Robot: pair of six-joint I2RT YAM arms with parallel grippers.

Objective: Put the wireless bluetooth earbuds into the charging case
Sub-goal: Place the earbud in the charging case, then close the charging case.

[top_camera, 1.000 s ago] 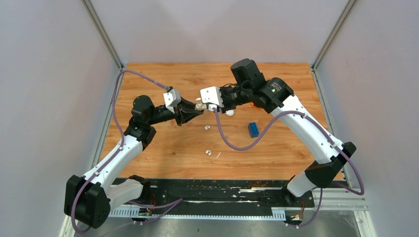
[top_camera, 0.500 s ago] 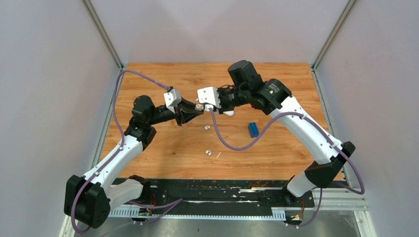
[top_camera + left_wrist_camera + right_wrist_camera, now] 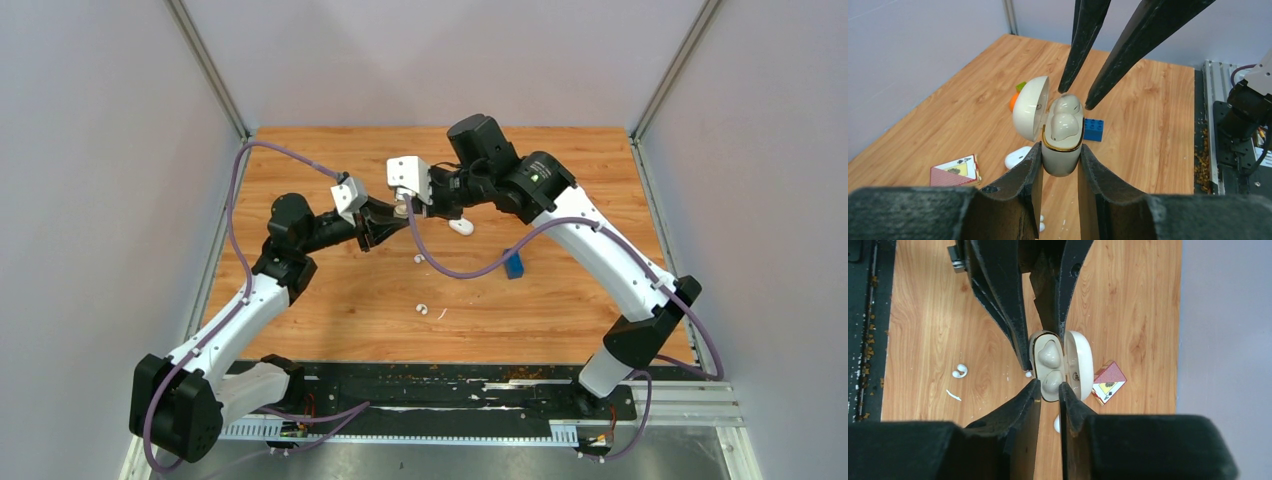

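Observation:
My left gripper (image 3: 1059, 150) is shut on the cream-white charging case (image 3: 1062, 162) and holds it upright above the table, lid (image 3: 1028, 115) swung open to the left. Two moulded sockets show inside the gold-rimmed opening. My right gripper (image 3: 1049, 386) hangs just over that opening, its fingertips (image 3: 1090, 102) a narrow gap apart with nothing between them. Both grippers meet at the table's middle (image 3: 398, 211). The two earbuds (image 3: 419, 258) (image 3: 421, 309) lie on the wood nearer the arms' bases; one shows in the right wrist view (image 3: 960, 371).
A plain white oval pebble (image 3: 461, 227) lies just right of the grippers. A blue brick (image 3: 513, 262) sits further right. A thin white sliver (image 3: 440, 313) lies by the near earbud. A deck of cards (image 3: 955, 170) and an orange-green object (image 3: 1015, 97) lie on the table.
The right arm has swung slightly left and the left gripper has stayed in place with the case. The white pebble, partly covered before, now lies in full view.

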